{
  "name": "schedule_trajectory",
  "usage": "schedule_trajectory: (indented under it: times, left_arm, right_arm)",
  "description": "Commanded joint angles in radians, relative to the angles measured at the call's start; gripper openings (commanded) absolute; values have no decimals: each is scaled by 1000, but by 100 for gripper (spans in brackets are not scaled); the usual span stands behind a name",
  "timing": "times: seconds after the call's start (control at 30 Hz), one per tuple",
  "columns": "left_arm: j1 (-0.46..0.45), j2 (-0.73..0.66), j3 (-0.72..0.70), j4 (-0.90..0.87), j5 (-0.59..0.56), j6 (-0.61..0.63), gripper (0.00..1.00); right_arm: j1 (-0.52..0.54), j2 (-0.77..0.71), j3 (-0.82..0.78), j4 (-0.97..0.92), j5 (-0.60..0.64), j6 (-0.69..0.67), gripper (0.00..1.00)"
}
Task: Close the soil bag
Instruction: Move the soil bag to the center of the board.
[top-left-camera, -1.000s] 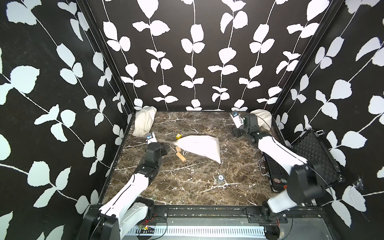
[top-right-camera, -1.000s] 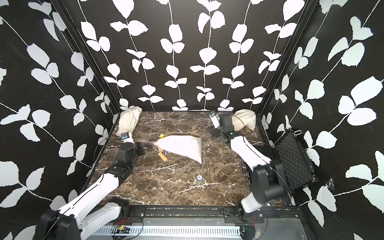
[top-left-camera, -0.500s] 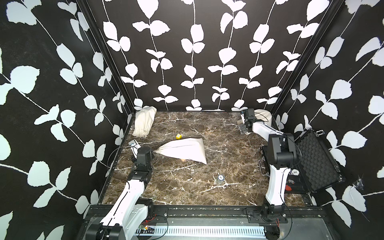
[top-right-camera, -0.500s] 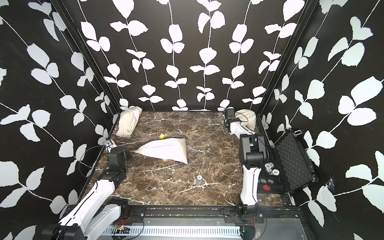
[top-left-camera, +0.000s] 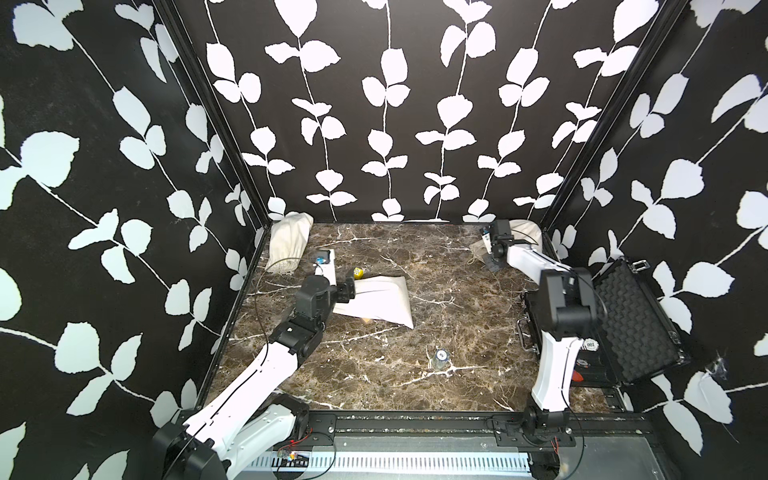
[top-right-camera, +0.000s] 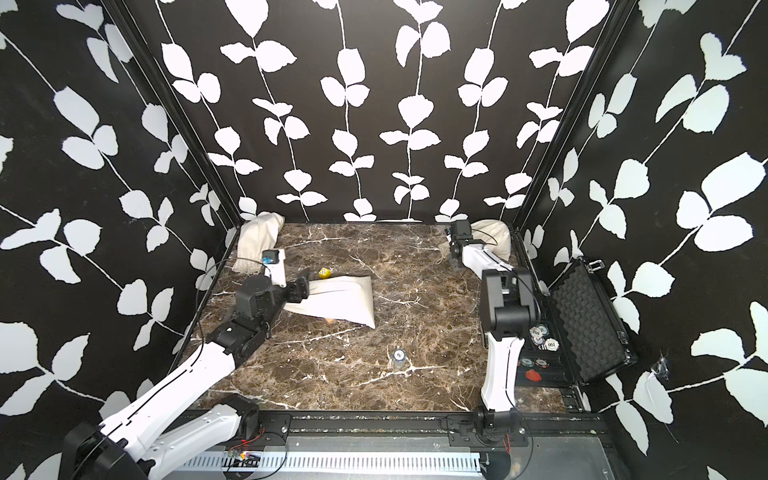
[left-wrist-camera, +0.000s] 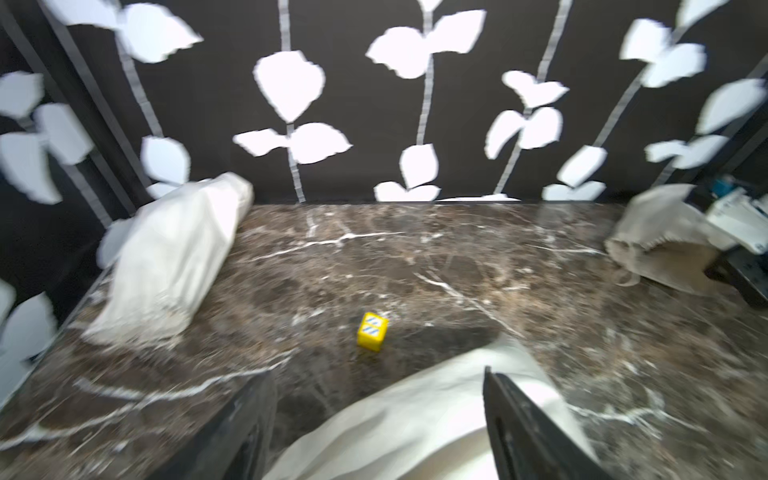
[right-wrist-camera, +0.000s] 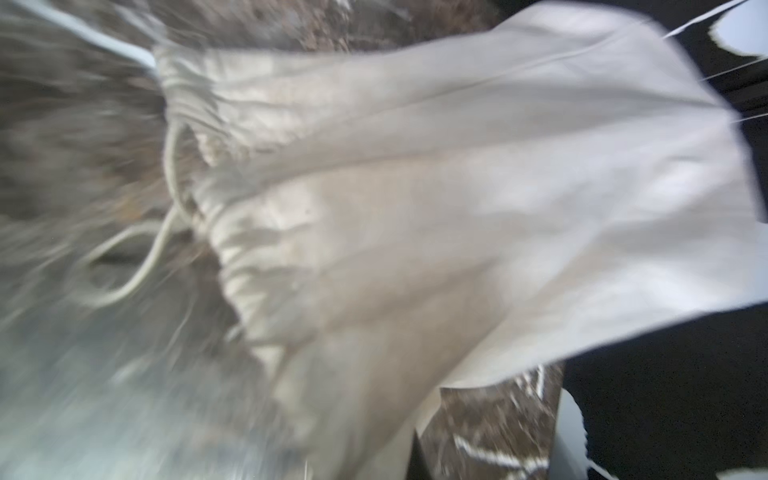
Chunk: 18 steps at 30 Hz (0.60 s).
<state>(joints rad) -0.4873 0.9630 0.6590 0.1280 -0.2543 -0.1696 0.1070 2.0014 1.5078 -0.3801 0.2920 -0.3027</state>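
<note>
A beige drawstring bag (top-left-camera: 525, 230) (top-right-camera: 492, 235) lies in the back right corner. Its gathered mouth (left-wrist-camera: 660, 257) looks brownish inside, so I take it for the soil bag. A loose cord loop (right-wrist-camera: 137, 257) trails from the puckered mouth in the blurred right wrist view. In both top views my right gripper (top-left-camera: 490, 262) (top-right-camera: 455, 262) is shut at that mouth. I cannot see whether it pinches cord or cloth. My left gripper (left-wrist-camera: 378, 419) (top-left-camera: 347, 291) is open, held well above a flat white bag (top-left-camera: 382, 299) mid-table.
A third white bag (top-left-camera: 289, 243) leans in the back left corner. A yellow die (top-left-camera: 358, 273) (left-wrist-camera: 372, 330) sits beside the flat bag. A small clear cup (top-left-camera: 440, 358) stands near the front. An open black case (top-left-camera: 623, 316) with poker chips lies along the right edge.
The left gripper went from shut to open, and the flat white bag slid left. The right arm came down to the back right bag, and its gripper shut there.
</note>
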Motion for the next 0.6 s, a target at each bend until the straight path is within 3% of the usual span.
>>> schedule_trajectory:
  times: [0.0, 0.27, 0.57]
  left_arm:
    - [-37, 25, 63, 57, 102, 40, 82]
    - [-149, 150, 180, 66, 249, -4, 82]
    - [-313, 362, 292, 73, 387, -85, 80]
  right_arm:
    - [30, -178, -40, 15, -74, 17, 0]
    - [140, -478, -183, -6, -197, 61, 0]
    - [301, -658, -433, 191, -331, 224, 0]
